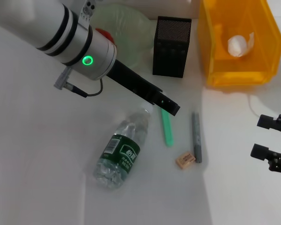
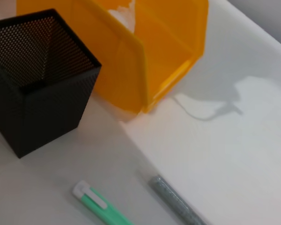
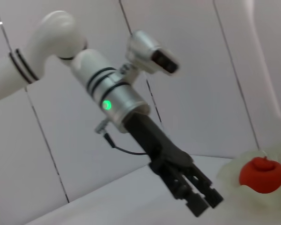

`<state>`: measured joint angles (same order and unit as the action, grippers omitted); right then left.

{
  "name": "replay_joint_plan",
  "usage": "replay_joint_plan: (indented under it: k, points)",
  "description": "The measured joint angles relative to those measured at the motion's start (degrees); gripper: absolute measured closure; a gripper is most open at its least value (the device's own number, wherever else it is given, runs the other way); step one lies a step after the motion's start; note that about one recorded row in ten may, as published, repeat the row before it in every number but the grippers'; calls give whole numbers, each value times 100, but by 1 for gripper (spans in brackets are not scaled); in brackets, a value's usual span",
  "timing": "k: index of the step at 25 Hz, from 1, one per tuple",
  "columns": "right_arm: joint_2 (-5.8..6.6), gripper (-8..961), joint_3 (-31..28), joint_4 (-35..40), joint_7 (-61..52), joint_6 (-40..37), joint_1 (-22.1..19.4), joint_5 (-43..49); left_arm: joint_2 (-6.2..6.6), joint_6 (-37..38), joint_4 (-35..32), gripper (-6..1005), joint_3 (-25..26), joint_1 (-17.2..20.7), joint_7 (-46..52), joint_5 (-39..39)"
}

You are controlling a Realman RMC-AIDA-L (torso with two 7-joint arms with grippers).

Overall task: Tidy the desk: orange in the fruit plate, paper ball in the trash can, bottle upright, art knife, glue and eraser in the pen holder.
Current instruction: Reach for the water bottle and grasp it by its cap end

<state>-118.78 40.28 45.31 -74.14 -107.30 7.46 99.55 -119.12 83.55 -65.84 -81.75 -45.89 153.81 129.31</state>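
The bottle [image 1: 119, 151] lies on its side on the white desk. Right of it lie the mint-green art knife [image 1: 166, 126] [image 2: 103, 207], the grey glue [image 1: 196, 136] [image 2: 175, 202] and the small tan eraser [image 1: 185, 160]. My left gripper [image 1: 171, 107] [image 3: 203, 202] hovers over the knife's far end, open and holding nothing. The black mesh pen holder [image 1: 172, 46] [image 2: 33, 84] stands behind it. The paper ball [image 1: 239, 44] [image 2: 122, 11] lies in the yellow trash can [image 1: 215, 70] [image 2: 150, 56]. The orange [image 1: 105, 35] [image 3: 263, 174] rests in the pale green fruit plate [image 1: 126, 26] [image 3: 239, 199], mostly hidden by my left arm in the head view.
My right gripper [image 1: 270, 139] is parked open at the desk's right edge, away from the objects. A cable's thin shadow [image 1: 255, 105] runs on the desk in front of the trash can. The trash can stands close to the right of the pen holder.
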Motion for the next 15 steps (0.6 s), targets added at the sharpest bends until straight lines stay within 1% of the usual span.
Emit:
replay_joint_plan:
  k: [3, 4, 6, 9, 10, 12, 15]
  points:
    - [26, 115, -16, -199, 235, -16, 6, 43, -2, -262, 349, 139, 35, -122, 43, -4]
    - [29, 115, -33, -235, 261, 4, 10, 59, -3, -528, 470, 139, 5, -130, 112, 8]
    - [36, 115, -42, -309, 274, 29, 32, 80, -4, -634, 523, 139, -9, -130, 140, 21]
    - [48, 114, -40, -374, 279, 36, 77, 116, -5, -964, 823, 139, -38, -134, 153, 27]
    - [48, 114, -45, -376, 275, 38, 86, 141, -5, -964, 823, 139, -38, -134, 153, 27]
    - [48, 114, -57, -379, 248, 40, 96, 182, -6, -1144, 1036, 139, -102, -134, 157, 30]
    - [48, 115, -59, -385, 239, 40, 98, 197, -6, -1244, 1113, 139, -135, -120, 157, 31]
